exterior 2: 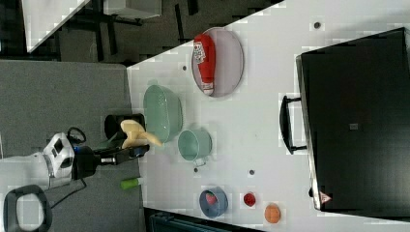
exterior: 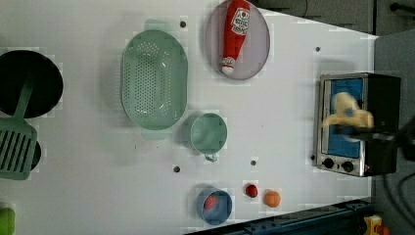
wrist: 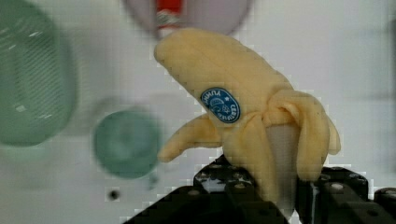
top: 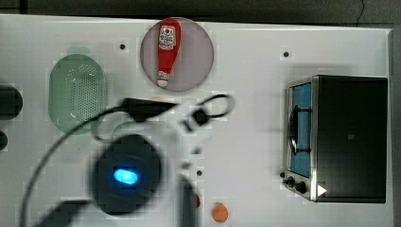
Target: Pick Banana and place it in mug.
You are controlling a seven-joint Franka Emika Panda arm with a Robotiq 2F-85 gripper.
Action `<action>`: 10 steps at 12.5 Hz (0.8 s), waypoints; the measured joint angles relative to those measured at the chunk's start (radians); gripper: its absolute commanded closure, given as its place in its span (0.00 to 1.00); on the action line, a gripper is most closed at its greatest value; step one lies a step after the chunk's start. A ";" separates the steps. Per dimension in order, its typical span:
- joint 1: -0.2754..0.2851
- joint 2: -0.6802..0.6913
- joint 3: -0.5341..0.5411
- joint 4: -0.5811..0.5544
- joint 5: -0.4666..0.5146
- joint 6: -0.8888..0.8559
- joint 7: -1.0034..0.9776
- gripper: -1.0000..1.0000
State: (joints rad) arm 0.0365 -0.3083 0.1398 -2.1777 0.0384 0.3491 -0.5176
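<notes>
A: Step? Fingers?
B: Carrying. Gripper [wrist: 280, 196] clamped on the plush peeled banana [wrist: 243, 107], held up off the table, well apart from the mug [exterior: 209, 133].
A: Next?
B: Probably centre over the mug's rim, lower, let go.
A: Counts?
B: 1 banana, 1 mug, 1 colander [exterior: 154, 78], 1 ketchup bottle [exterior: 235, 34].

A red ketchup bottle [exterior: 235, 34] lies on a grey plate [exterior: 260, 49] on the white surface [exterior: 88, 186], with a pale-green colander [exterior: 154, 78] nearby. A toaster oven [exterior: 381, 98] stands well apart. A blue bowl [exterior: 215, 208] sits near an orange fruit [exterior: 272, 198].
</notes>
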 measured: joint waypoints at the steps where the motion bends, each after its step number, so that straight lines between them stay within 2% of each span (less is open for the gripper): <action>1: -0.005 0.032 0.076 -0.004 0.027 0.003 0.073 0.73; 2: 0.031 0.071 0.193 -0.061 0.106 0.007 0.190 0.73; 5: 0.082 0.068 0.261 -0.184 0.120 0.093 0.337 0.73; 8: 0.074 0.102 0.272 -0.252 0.115 0.266 0.487 0.73; 10: 0.056 0.278 0.273 -0.217 0.132 0.432 0.553 0.73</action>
State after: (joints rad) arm 0.0924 -0.0300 0.4128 -2.3945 0.1703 0.7812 0.0358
